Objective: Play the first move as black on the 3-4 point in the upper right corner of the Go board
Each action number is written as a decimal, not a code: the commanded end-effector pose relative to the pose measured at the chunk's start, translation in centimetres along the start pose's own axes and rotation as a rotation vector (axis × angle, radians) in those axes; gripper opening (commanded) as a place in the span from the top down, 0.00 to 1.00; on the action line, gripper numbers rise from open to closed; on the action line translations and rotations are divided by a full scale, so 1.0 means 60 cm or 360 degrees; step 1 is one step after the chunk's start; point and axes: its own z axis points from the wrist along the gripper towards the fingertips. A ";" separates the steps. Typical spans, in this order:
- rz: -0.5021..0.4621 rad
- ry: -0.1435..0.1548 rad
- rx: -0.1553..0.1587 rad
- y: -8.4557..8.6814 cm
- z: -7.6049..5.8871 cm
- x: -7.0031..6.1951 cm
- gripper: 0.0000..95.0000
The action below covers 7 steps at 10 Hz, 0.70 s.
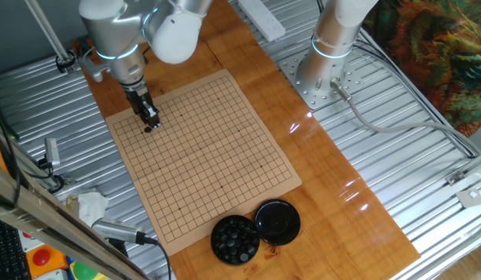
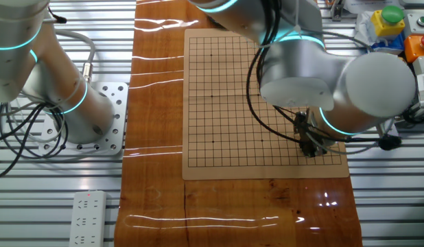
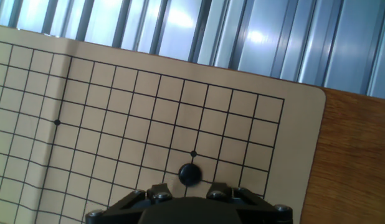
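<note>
The Go board lies on the wooden table, and it also shows in the other fixed view and the hand view. One small glossy black stone rests on a grid crossing one line away from the corner star point. In one fixed view the stone is a dark dot at the fingertips. My gripper hangs low over the board with its fingers apart on either side of the stone, not touching it. It also shows in one fixed view and in the other fixed view, where the stone is hidden.
A round black bowl full of black stones and its flat black lid stand off the board's near edge. A second arm's base is bolted beside the table. A power strip and loose clutter lie around.
</note>
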 end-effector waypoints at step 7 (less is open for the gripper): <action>0.0204 0.0040 0.0174 0.035 -0.031 0.014 1.00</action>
